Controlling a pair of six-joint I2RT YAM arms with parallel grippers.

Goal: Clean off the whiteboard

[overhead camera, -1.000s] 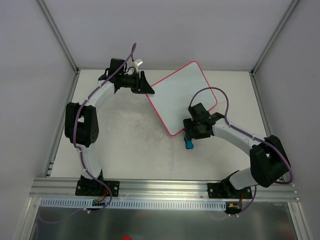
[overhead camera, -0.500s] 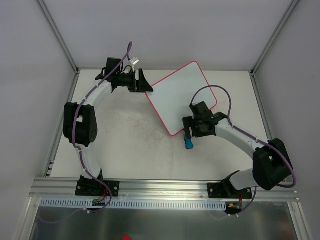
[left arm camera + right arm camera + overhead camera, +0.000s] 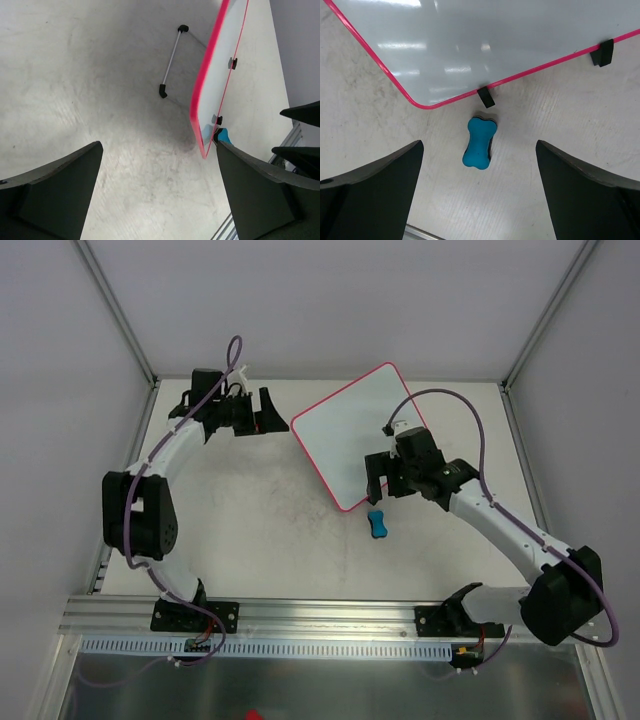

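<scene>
Glossy white rounded-rectangle whiteboard (image 3: pixel 360 435) with a thin pink rim sits far-centre on the matte grey table (image 3: pixel 250 530), no marks visible. Left gripper (image 3: pixel 268 412) wide, empty. Right gripper (image 3: pixel 386 483) wide, over the small blue bone-shaped eraser (image 3: pixel 377 524) beside the board's near corner. Looks like wrap-up; another wipe needs 1 regrasp at its waist.

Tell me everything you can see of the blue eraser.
The eraser is small, bright blue and bone-shaped, smooth like plastic, with a dark layer showing beneath its edge. It lies flat on the table, just off the pink rim of the whiteboard, near one black foot. Nothing grips it: the right end effector hangs open above it.
</scene>
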